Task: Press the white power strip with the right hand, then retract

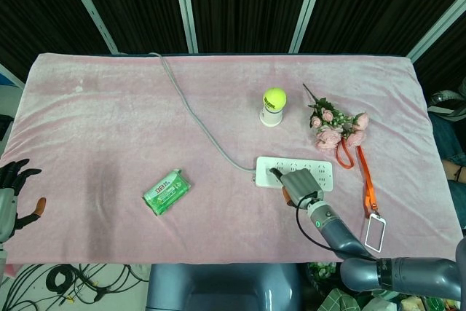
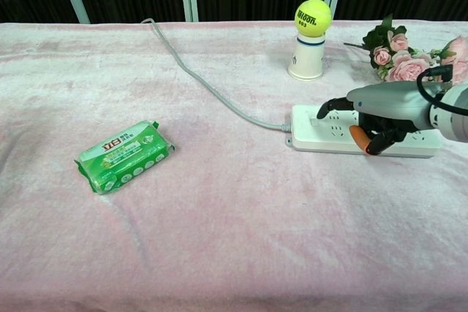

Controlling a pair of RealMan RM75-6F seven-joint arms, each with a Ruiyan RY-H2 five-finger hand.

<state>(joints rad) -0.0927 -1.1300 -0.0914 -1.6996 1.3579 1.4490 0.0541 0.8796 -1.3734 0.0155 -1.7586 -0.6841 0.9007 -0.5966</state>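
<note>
Pink-clothed bench [image 1: 109,121], strip [image 2: 322,138] at near right. Right robot hand [image 2: 369,118], gripping nothing, fingers curled, one fingertip [image 2: 322,113] extended onto the strip's left end. Pressure is best applied straight downward, then lifted clear.

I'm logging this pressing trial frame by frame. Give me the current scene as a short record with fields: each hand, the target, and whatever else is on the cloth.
right hand: over the white power strip, one dark fingertip down on its left end by the switch
left hand: at the table's left edge, fingers apart, holding nothing
power strip cable: grey, runs to the far edge
other items: green soap pack, tennis ball on a white cup, pink flowers, orange lanyard
surface: pink cloth
</note>
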